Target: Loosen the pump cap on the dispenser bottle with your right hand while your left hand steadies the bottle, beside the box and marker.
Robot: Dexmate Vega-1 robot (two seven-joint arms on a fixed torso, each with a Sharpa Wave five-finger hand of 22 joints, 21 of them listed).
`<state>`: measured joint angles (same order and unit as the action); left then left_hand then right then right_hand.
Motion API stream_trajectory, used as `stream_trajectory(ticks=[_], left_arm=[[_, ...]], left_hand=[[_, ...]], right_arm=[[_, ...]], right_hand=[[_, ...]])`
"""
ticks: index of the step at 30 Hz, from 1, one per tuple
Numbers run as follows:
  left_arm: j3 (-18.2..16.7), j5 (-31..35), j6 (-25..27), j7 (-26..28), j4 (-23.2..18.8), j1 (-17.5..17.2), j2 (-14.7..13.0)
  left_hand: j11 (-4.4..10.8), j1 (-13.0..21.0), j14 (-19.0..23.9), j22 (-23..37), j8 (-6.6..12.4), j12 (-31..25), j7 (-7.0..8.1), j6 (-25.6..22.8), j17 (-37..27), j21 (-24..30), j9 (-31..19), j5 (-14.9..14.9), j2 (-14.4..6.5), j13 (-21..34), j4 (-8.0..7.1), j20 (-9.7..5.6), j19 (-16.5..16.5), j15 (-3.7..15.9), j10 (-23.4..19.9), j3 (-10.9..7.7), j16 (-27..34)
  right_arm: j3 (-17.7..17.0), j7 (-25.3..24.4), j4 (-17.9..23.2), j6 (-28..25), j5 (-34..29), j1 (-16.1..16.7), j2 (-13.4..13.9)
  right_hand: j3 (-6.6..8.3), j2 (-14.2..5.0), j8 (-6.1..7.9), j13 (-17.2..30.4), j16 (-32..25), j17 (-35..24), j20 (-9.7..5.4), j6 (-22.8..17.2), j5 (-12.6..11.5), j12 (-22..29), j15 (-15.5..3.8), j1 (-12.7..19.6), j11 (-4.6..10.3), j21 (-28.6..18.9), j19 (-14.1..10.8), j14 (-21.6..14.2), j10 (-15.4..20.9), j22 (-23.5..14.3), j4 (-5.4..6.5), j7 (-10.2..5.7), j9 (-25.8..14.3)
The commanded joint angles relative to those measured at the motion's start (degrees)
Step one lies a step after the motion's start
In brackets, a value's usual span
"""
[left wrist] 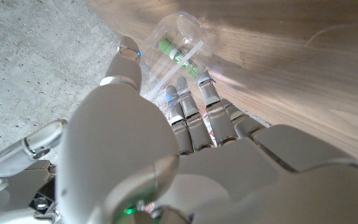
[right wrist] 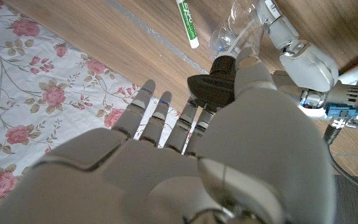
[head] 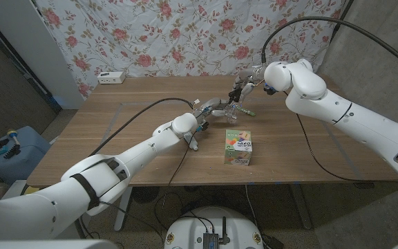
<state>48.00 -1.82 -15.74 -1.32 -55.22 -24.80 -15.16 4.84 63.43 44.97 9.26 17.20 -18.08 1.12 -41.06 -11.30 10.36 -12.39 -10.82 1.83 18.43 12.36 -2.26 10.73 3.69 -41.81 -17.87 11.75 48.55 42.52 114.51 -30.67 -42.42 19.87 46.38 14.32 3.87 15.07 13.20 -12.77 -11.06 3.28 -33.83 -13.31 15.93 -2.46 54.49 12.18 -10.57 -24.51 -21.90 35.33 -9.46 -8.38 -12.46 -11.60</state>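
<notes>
A clear dispenser bottle (head: 231,113) stands mid-table with a black pump cap (right wrist: 214,88) on top. My left hand (head: 208,109) grips the bottle's body; its fingers (left wrist: 191,115) wrap the clear plastic (left wrist: 180,45) and also appear in the right wrist view (right wrist: 294,46). From above, my right hand (head: 244,86) holds the pump cap between thumb and fingers, as the right wrist view (right wrist: 185,149) shows. A white marker with green print (right wrist: 187,22) lies on the table just beyond the bottle (right wrist: 232,30).
A small colourful box (head: 239,146) stands near the front edge, just in front of the bottle. A white device (head: 110,77) sits at the back left of the wooden table (head: 123,128). A floral cloth hangs behind. Cables trail from both arms.
</notes>
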Motion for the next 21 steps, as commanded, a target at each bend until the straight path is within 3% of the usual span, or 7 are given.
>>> stream_trajectory(ticks=[1,21], left_arm=[[0.0,0.1,-0.4,-0.1,0.3,0.1,0.0],[0.0,0.2,-0.1,0.0,-0.3,-0.1,-0.2]], left_hand=[[3.13,-4.7,0.9,0.2,0.15,-0.3,1.26,-4.4,-0.1,0.1,-0.2,-0.6,-7.6,12.5,-3.49,-4.01,0.2,5.42,-3.4,-3.84,0.4],[2.96,-4.7,0.9,0.2,0.12,-0.2,1.33,-4.5,-0.1,0.1,-0.2,-0.6,-7.5,12.5,-3.44,-4.0,0.2,5.53,-3.5,-3.89,0.3]], right_arm=[[-1.0,0.6,-1.1,0.9,-1.7,0.9,-1.4],[-1.6,-0.1,-1.6,1.3,-2.2,1.9,-2.4]], right_hand=[[0.74,0.07,0.7,0.2,-0.2,-0.1,-0.33,-1.1,-0.1,0.7,-7.86,-0.2,-0.06,-0.3,-0.6,-1.1,1.6,-0.1,0.1,-0.05,-0.1],[1.68,-0.13,1.55,-0.2,-0.2,0.0,-0.59,-5.4,-0.3,1.0,-9.17,-0.7,0.05,-0.3,-1.2,-3.7,6.4,-0.1,0.31,-0.12,-0.1]])
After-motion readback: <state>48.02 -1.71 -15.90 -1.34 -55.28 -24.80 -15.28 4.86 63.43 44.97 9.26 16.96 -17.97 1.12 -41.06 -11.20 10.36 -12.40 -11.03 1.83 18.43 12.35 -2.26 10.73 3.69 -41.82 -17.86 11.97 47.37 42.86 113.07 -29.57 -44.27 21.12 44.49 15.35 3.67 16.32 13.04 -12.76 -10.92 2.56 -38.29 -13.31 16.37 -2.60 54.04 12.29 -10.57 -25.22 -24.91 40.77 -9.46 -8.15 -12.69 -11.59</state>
